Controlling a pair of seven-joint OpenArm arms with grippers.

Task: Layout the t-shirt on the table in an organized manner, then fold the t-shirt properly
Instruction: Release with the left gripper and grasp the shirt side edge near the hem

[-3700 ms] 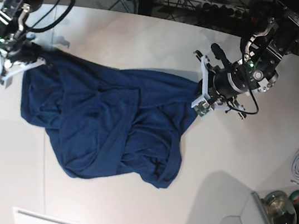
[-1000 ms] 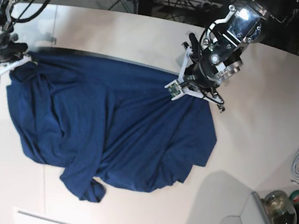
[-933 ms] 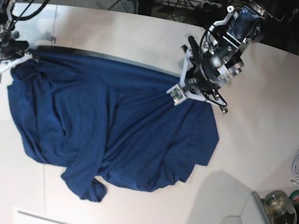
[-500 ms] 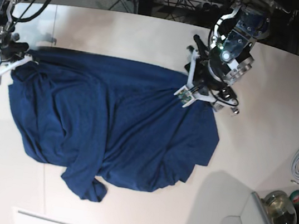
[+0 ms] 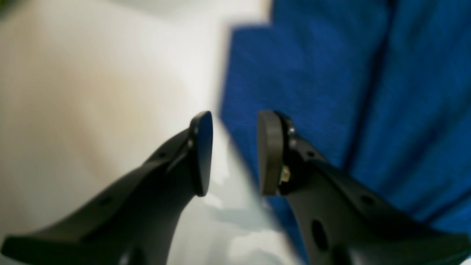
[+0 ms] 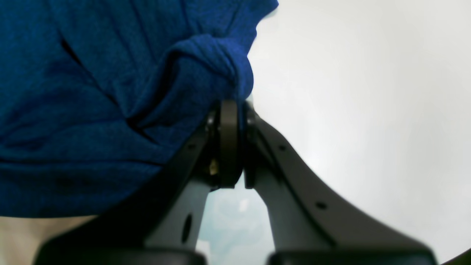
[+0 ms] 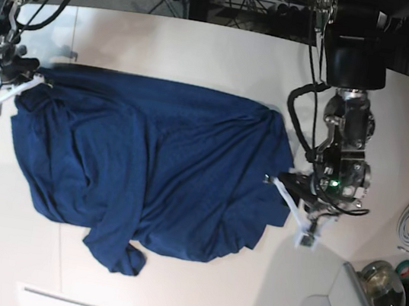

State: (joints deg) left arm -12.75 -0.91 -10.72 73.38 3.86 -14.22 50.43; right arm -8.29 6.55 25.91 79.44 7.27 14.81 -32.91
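left wrist view: my left gripper (image 5: 234,152) has its jaws apart with nothing between them. It sits right at the shirt (image 5: 331,92) edge, 1 pad over bare table (image 5: 92,81), the other over cloth. Guessing I'm lining up a fresh grab on that side. Pretty blurry though.

right wrist view: right gripper (image 6: 233,143) is clamped on a bunched corner of the shirt (image 6: 110,92). The cloth rolls into a fat lump just above the pads and fans out from there. I reckon it's pinning that corner so the top edge stays stretched.

base view: shirt (image 7: 148,168) lies spread across the middle of the table (image 7: 205,45), top edge fairly straight, running from the right gripper (image 7: 3,84) at 1 end. Lower edge is wavy, with 1 twisted flap hanging off the bottom. Left gripper (image 7: 299,213) is low by the other side edge, holding nothing.

look: dark navy, thin, soft, lots of shallow wrinkles. Laid out-ish, not folded yet.
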